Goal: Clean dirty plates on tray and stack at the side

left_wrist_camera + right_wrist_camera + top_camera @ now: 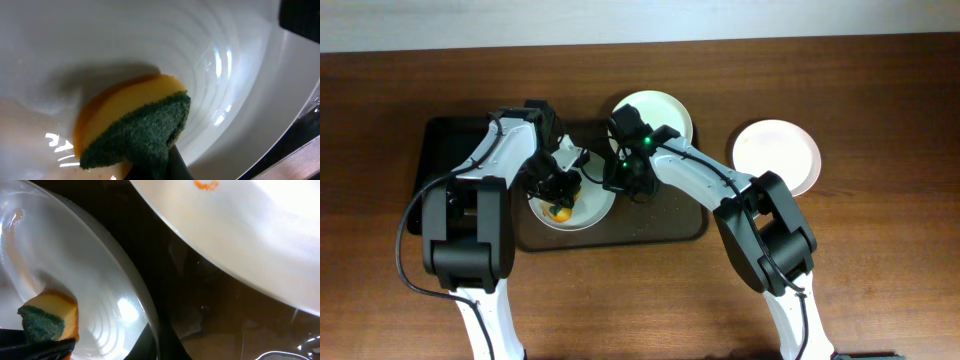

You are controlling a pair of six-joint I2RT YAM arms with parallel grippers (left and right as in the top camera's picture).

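Observation:
A white plate (592, 207) lies on the dark brown tray (660, 228). My left gripper (556, 196) is shut on a yellow-and-green sponge (560, 212) and presses it onto that plate; the left wrist view shows the sponge (135, 125) on the plate's ribbed white surface (100, 40). My right gripper (618, 182) is shut on the plate's right rim (107, 275). A second plate (655, 108) lies at the tray's far edge, with an orange smear (205, 184). A third, plain white plate (777, 155) sits on the table to the right.
A smaller black tray (445, 150) lies left of the brown tray, partly under my left arm. Bare brown table surrounds the trays at the front and far right.

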